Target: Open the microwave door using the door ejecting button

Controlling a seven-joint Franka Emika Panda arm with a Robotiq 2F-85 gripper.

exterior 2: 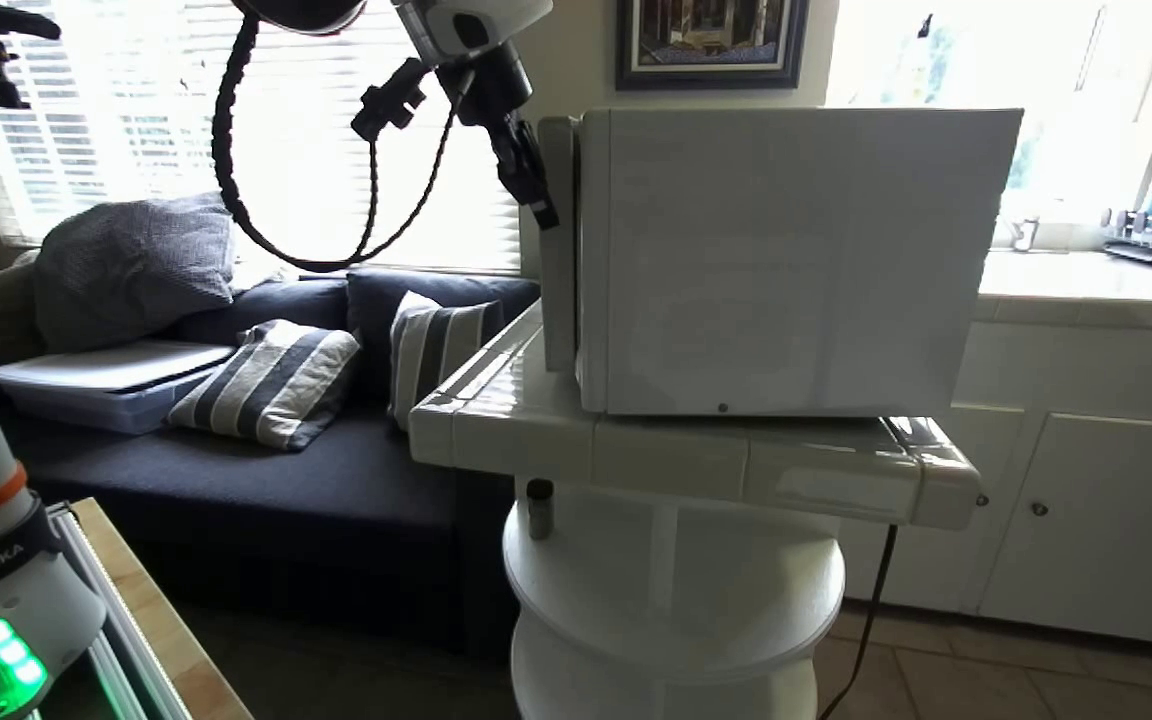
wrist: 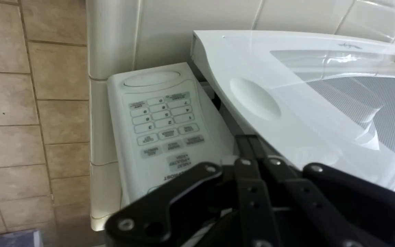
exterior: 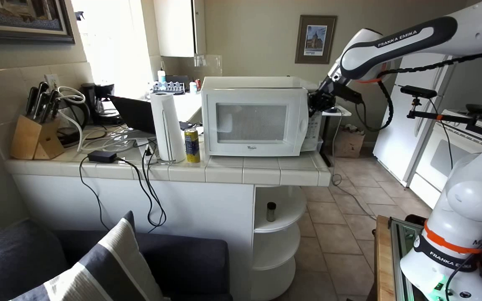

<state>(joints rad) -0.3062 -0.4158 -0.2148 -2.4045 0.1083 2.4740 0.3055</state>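
The white microwave (exterior: 251, 82) stands on the tiled counter in both exterior views; its plain side (exterior 2: 786, 260) faces the camera in an exterior view. The microwave door (exterior: 251, 149) is slightly ajar. In the wrist view the door's free edge (wrist: 259, 99) stands off from the control strip (wrist: 163, 120), with a narrow dark gap between. The oval door button (wrist: 152, 79) is on the control strip's end. My gripper (wrist: 247, 139) is shut and empty, its tips together at the gap beside the door edge. Whether they touch the door cannot be told. It also shows in both exterior views (exterior: 311, 111) (exterior 2: 544, 212).
A yellow can (exterior: 192, 146) and a paper towel roll (exterior: 167, 129) stand on the counter beside the microwave's hinge side. The counter edge (exterior: 266, 176) runs just in front of the door. A small jar (exterior: 271, 211) sits on the rounded shelf below. A laptop (exterior: 134, 115) stands farther off.
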